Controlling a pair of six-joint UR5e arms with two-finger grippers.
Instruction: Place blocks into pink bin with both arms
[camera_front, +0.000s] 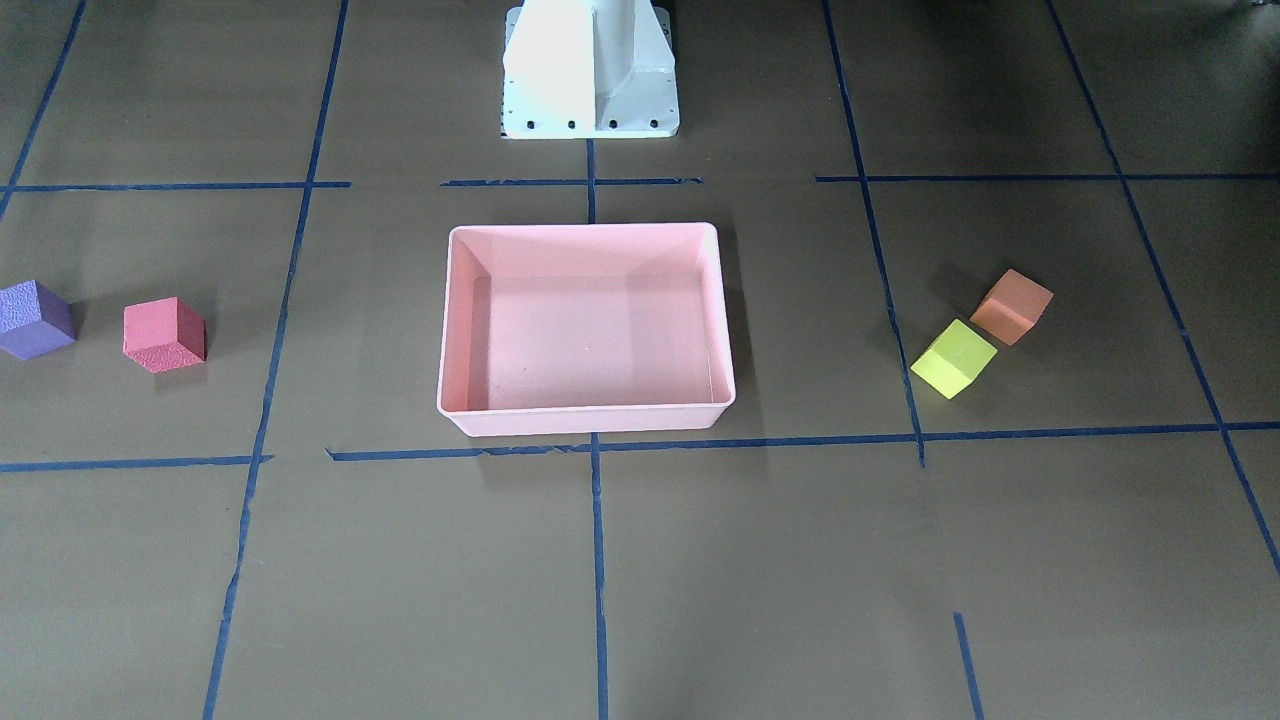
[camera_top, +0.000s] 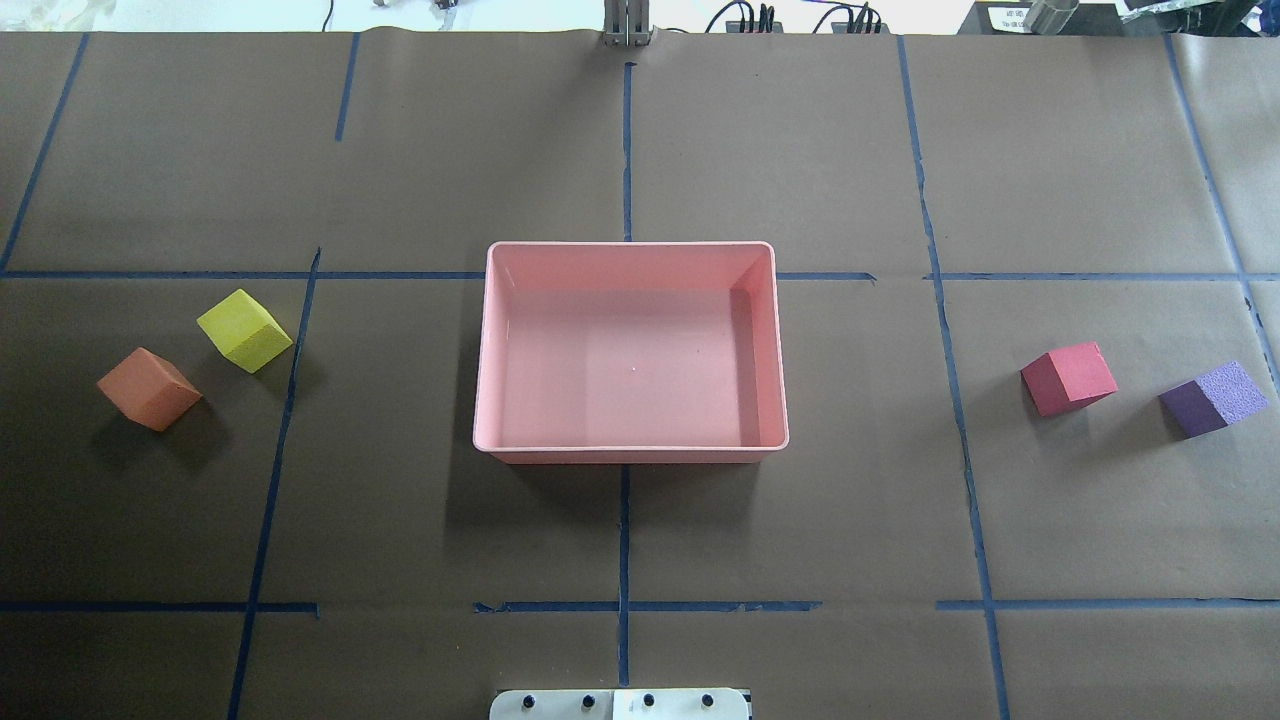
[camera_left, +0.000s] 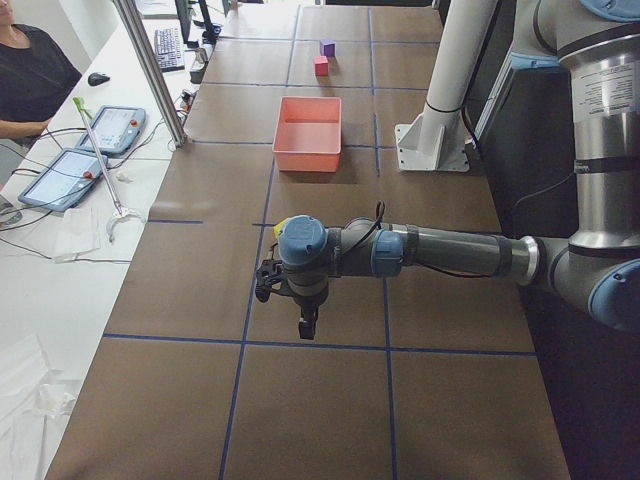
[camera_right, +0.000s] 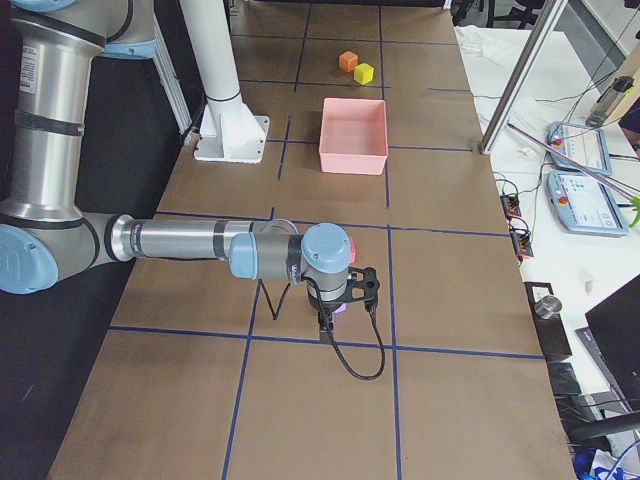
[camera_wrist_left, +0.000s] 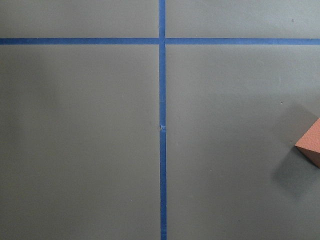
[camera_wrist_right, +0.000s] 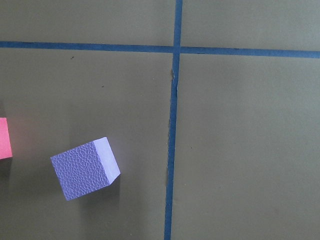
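Note:
The pink bin stands empty at the table's middle. The yellow-green block and orange block lie on the robot's left. The red-pink block and purple block lie on its right. My left gripper shows only in the exterior left view, hanging above the table near the left blocks. My right gripper shows only in the exterior right view, above the right blocks. Both are open. The left wrist view catches the orange block's corner. The right wrist view shows the purple block.
The white pedestal base stands behind the bin on the robot's side. Blue tape lines grid the brown table. A side bench with tablets, an aluminium post and a seated person lie beyond the far edge.

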